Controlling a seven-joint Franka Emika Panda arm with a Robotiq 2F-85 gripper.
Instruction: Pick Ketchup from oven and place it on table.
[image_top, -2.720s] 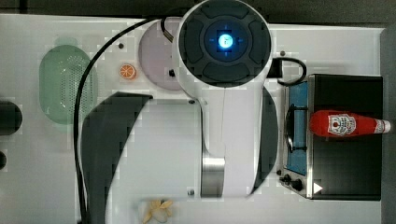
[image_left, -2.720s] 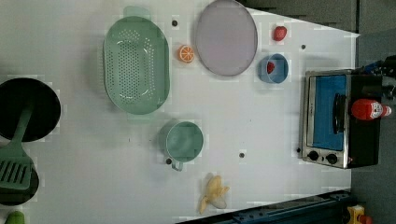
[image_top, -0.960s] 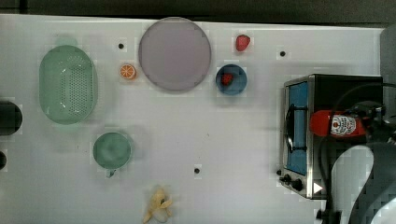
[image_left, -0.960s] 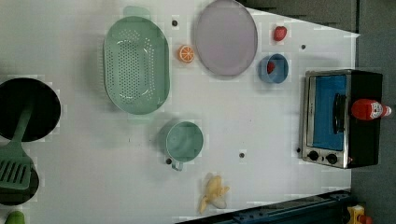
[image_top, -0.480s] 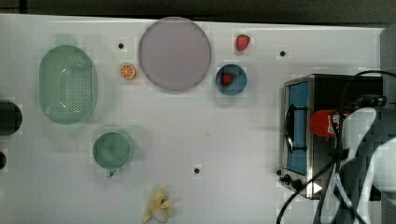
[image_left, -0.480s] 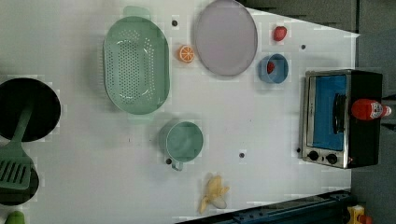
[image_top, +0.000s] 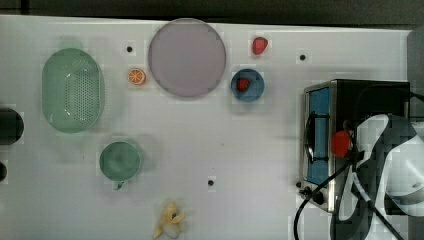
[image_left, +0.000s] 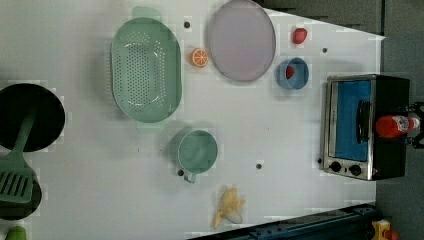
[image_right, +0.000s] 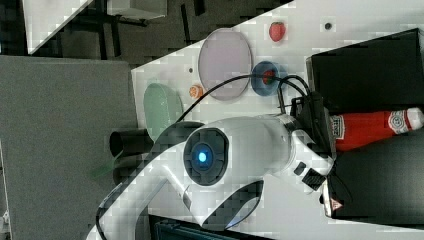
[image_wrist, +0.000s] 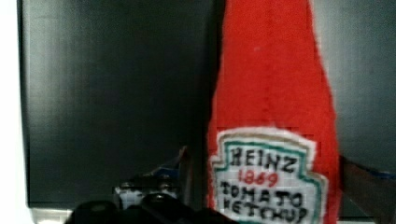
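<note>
The ketchup is a red squeeze bottle lying on its side on the flat black top of the oven, not inside it. The wrist view shows its white label close up against the oven's dark top. My gripper is open and straddles the bottle, one finger on each side, with a gap to the red body. In the right view the gripper sits at the ketchup's label end. In the left view the ketchup lies across the oven. The white table spreads beside the oven.
On the table are a green colander, a lilac plate, a blue bowl holding a strawberry, a loose strawberry, an orange half, a green cup and a banana. The arm and cables overhang the oven.
In the top view the arm has slid further over the oven and now covers most of the ketchup. The bottle has moved slightly.
</note>
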